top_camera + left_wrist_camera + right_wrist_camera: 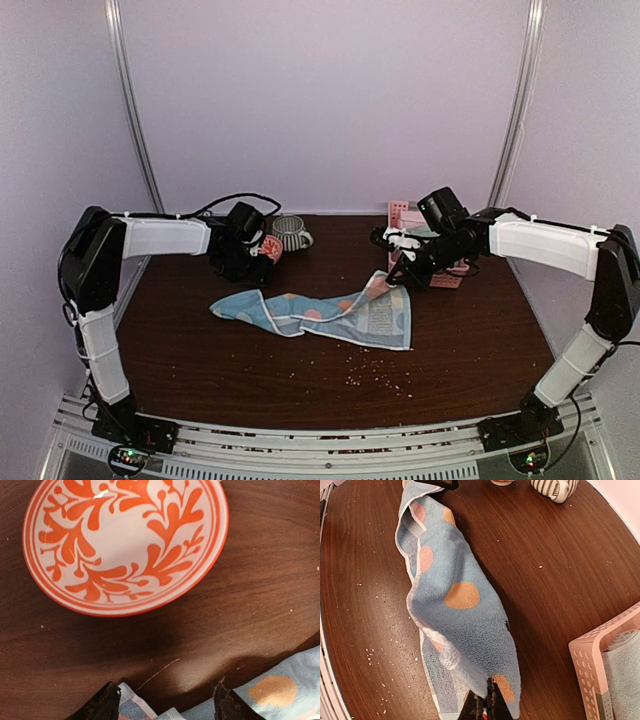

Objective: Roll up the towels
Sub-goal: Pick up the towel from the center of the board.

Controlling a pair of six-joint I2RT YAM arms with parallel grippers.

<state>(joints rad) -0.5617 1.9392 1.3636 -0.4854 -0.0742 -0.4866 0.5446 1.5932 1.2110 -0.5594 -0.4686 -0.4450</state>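
Right wrist view: right pincer (pixel 488 694) clamps a corner of the dotted towel (pixel 455 610); left wrist view: left pincer (pixel 166 692) gapes wide, holding nothing.

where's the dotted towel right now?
Top view: the dotted towel lies spread mid-table, its right corner pinched by the right gripper beside the pink basket.
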